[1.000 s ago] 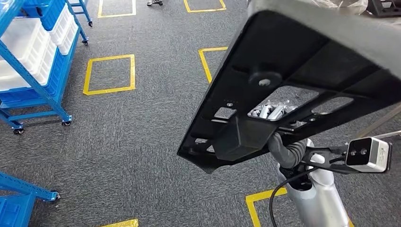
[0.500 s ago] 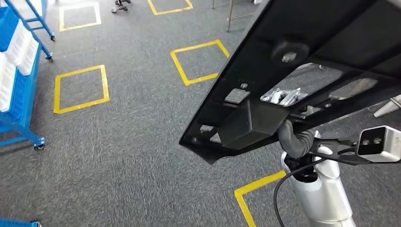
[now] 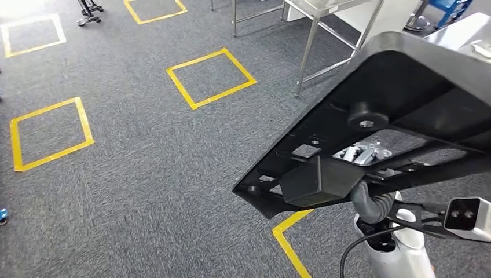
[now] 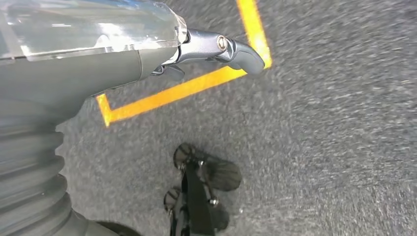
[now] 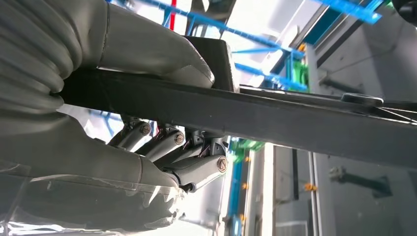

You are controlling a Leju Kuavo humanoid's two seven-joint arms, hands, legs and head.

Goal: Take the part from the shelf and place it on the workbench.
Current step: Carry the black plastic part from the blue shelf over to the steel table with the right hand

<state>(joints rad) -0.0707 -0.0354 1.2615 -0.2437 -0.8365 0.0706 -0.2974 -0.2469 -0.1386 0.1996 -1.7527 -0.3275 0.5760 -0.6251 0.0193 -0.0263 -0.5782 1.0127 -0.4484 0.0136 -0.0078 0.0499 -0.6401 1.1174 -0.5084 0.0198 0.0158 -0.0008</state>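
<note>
- While the right hand (image 5: 162, 147) grips the black part (image 3: 382, 121), thumb on one face and fingers curled under the other, the part rides high over the carpet, beyond the yellow floor square (image 3: 211, 78).
- Judging by this, the pick from the shelf is done; carrying and setting down remain.
- Metal table legs (image 3: 310, 55) stand past that square; whether this is the workbench is unclear.
- The left hand (image 4: 216, 49) hangs over the carpet, open and empty.

The part (image 3: 399, 104) is a large, flat black panel with ribs, cut-out openings and a round boss on its underside. It is held up in the air, tilted, above the grey carpet floor (image 3: 145, 174), gripped at its edge.
</note>
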